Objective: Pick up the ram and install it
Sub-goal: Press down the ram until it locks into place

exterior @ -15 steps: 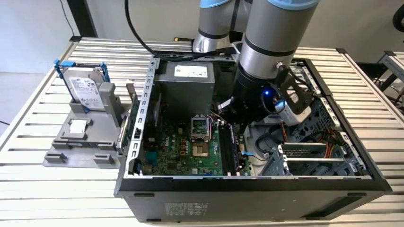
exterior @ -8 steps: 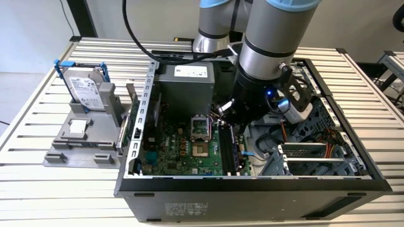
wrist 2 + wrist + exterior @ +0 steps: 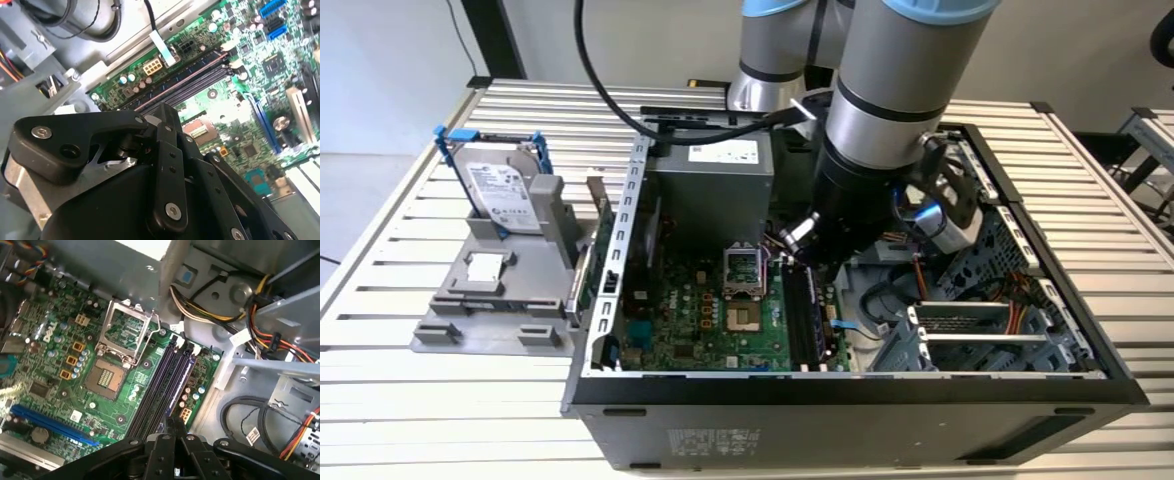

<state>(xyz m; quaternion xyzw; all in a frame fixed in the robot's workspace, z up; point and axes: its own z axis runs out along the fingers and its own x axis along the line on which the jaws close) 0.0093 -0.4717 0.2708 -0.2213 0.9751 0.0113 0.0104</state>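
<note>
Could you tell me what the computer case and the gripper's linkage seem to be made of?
The computer case looks like bare sheet metal: dull grey, thin folded edges, punched holes. The gripper's linkage looks like matte black plastic or coated metal, joined by silver screws; which one is unclear.

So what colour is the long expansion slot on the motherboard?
Blue; the long expansion slot shows best in the first wrist view.

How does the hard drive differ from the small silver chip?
The hard drive stands upright in a blue bracket; the chip lies flat without one. The hard drive is much larger than the chip. Both are silver and sit on the grey holder.
</note>
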